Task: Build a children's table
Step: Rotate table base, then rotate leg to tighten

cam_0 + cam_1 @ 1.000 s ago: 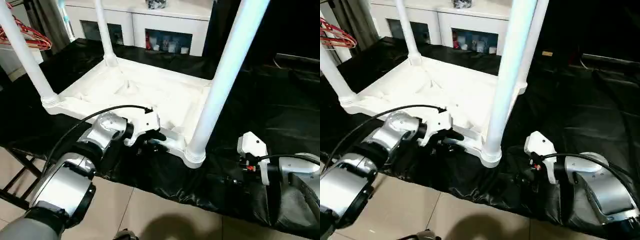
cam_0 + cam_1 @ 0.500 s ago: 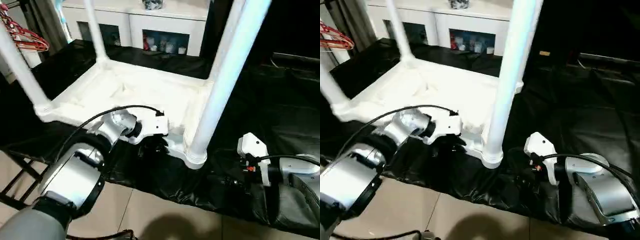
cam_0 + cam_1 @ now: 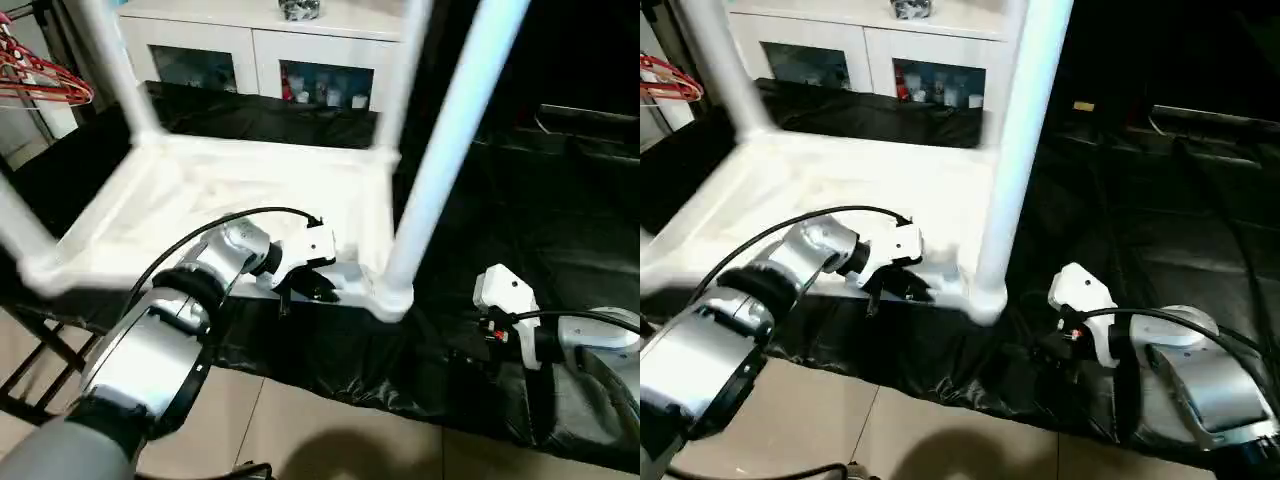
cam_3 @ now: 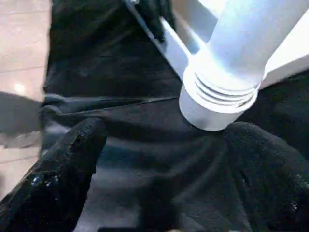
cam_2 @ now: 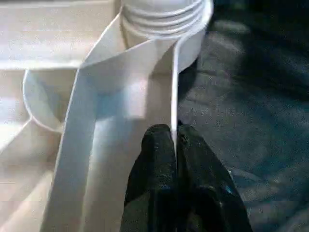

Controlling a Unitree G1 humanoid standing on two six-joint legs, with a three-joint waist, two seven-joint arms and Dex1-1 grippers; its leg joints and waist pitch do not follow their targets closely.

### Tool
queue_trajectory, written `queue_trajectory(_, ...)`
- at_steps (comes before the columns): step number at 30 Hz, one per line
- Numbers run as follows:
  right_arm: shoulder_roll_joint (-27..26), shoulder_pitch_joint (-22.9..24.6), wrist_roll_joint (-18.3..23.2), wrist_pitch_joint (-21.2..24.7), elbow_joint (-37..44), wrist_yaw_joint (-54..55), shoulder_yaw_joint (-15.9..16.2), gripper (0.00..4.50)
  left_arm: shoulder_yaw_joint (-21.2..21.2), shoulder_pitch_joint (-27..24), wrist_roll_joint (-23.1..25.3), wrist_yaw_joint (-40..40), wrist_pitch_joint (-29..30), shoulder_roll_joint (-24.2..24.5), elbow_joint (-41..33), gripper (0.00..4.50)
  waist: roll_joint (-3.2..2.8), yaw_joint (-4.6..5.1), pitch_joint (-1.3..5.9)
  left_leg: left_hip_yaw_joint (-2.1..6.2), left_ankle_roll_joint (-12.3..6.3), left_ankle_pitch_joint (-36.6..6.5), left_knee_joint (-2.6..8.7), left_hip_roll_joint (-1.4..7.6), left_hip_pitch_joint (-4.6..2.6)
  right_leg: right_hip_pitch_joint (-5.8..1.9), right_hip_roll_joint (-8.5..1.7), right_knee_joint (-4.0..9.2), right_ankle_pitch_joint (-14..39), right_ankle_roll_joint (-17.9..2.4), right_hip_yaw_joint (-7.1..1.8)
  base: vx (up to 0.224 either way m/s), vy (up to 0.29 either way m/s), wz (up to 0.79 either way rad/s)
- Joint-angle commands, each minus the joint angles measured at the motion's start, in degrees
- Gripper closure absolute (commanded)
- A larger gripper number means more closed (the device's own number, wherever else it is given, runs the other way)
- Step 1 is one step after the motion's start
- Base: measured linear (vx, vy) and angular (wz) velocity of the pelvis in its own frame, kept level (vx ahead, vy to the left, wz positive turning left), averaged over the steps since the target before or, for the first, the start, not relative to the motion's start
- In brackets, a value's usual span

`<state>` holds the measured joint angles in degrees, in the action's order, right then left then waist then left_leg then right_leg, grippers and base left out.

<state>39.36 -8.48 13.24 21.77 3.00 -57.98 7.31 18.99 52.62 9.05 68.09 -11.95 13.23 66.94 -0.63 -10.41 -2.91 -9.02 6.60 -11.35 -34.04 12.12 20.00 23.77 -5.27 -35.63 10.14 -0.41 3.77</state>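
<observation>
white plastic all over: the children's table lies upside down on a surface draped in black sheeting, ribbed underside facing up, smooth tapered round legs rising from the corner sockets. nearest leg stands in the front corner socket, which has a rounded, ringed collar w/ stepped ridges (clear in the right wrist view). another leg rises at the far left, a third at the far corner, and a blurred fourth sits at the near left edge.

left gripper is closed tight on the thin upright rim of the tabletop, just beside the front socket; the two black rubbery fingers pinch the white wall from either side, edge sandwiched between the tips. silver left forearm w/ a black cable looping over it reaches in from below left.

right gripper is spread wide, holding nothing; its textured black pads frame the ringed socket base from the side, apart from it, hovering over crinkled glossy sheeting. right wrist housing is white and boxy, near the front corner.

behind: white cabinet w/ glass doors, red wire hangers far left, beige tiled floor below the draped edge.
</observation>
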Motion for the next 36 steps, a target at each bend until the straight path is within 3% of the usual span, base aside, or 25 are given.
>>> queue_trajectory(1,-0.39,-0.79,-0.76,-1.11,-0.94,1.11,0.07,0.00,0.01,-3.38,-0.38,0.53,-1.43,0.93,-1.67,4.50,1.29,-0.55,3.89,-0.24,-3.73,-7.68,3.79,0.47,0.68,-4.10,-2.83,4.28,11.17,-10.64,-1.96,0.000,0.000,0.00)
queue_trajectory(2,-0.58,-0.83,-0.88,-1.28,-1.25,1.45,0.12,0.00,-0.11,-4.29,-0.83,1.40,-1.79,0.86,-2.78,4.50,1.54,-0.32,3.77,-0.38,-3.97,-7.67,3.79,0.41,0.83,-4.00,-2.65,4.39,10.97,-10.74,-1.97,0.000,0.000,0.00)
queue_trajectory(3,-0.88,-0.86,-1.04,-1.39,-1.48,1.76,0.25,0.00,-0.37,-5.16,-1.33,1.66,-1.75,0.74,-3.94,4.50,1.30,-0.45,3.77,-0.41,-3.87,-8.10,3.81,0.48,0.67,-3.87,-2.73,4.38,10.95,-11.02,-2.00,0.000,0.000,0.00)
queue_trajectory(9,-1.89,-1.00,-1.69,-1.79,-2.14,2.33,0.79,0.00,-0.99,-7.85,-2.30,1.67,-0.94,0.41,-7.36,4.50,1.33,-0.97,3.66,-0.41,-3.52,-8.77,3.99,0.61,0.63,-3.78,-2.85,4.43,12.39,-9.76,-2.17,0.000,0.000,0.00)
queue_trajectory(12,-2.13,-1.11,-1.91,-2.22,-2.45,2.49,0.86,0.00,-1.81,-8.42,-2.94,1.34,0.45,0.35,-7.95,3.93,1.31,-0.98,3.64,-0.41,-3.27,-8.64,4.01,0.56,0.67,-3.78,-2.92,4.50,12.86,-9.22,-2.22,0.000,0.000,0.00)
queue_trajectory(15,-2.43,-1.20,-2.02,-2.50,-2.35,2.85,1.13,0.00,-2.48,-9.36,-3.29,0.67,1.25,1.15,-9.34,3.71,1.34,-0.80,3.61,-0.43,-3.17,-8.76,4.03,0.47,0.71,-3.76,-2.85,4.58,13.24,-8.95,-2.17,0.000,0.000,0.00)
queue_trajectory(22,-2.47,-1.18,-1.79,-2.49,-1.81,2.87,0.89,0.00,-2.91,-9.24,-3.07,1.13,2.23,2.48,-8.34,3.71,1.08,-0.60,3.51,-0.41,-2.81,-9.81,4.19,0.40,0.66,-3.66,-2.76,4.97,15.71,-7.66,-2.19,0.000,0.000,0.00)
queue_trajectory(25,-2.48,-1.05,-1.95,-2.70,-1.72,3.02,0.62,0.00,-3.03,-9.00,-2.90,1.31,2.89,3.02,-8.06,3.96,1.03,-0.42,3.49,-0.38,-2.56,-10.17,4.27,0.36,0.63,-3.68,-2.73,5.04,16.35,-7.39,-2.16,0.000,0.000,0.00)
queue_trajectory(29,-2.59,-0.88,-1.93,-2.87,-1.67,3.08,0.50,0.00,-3.33,-8.64,-3.28,1.73,3.22,3.01,-7.20,4.19,0.98,-0.28,3.49,-0.37,-2.54,-10.26,4.30,0.35,0.64,-3.69,-2.71,5.08,16.46,-7.57,-2.12,0.000,0.000,0.00)
queue_trajectory(30,-2.62,-0.89,-1.94,-2.90,-1.68,3.12,0.49,0.00,-3.27,-8.61,-3.20,1.73,3.18,3.05,-7.13,4.43,0.95,-0.24,3.48,-0.37,-2.50,-10.43,4.30,0.33,0.65,-3.68,-2.71,5.11,16.62,-7.59,-2.13,0.000,0.000,0.00)
queue_trajectory(36,-4.04,-2.48,-2.85,-4.84,-3.65,5.62,-0.35,0.00,-1.79,-8.90,-1.88,3.00,2.88,3.59,-7.33,4.48,0.95,0.55,3.51,-0.29,-2.11,-10.57,4.43,0.30,0.75,-3.75,-2.70,4.94,15.45,-8.24,-2.06,0.000,0.000,0.00)
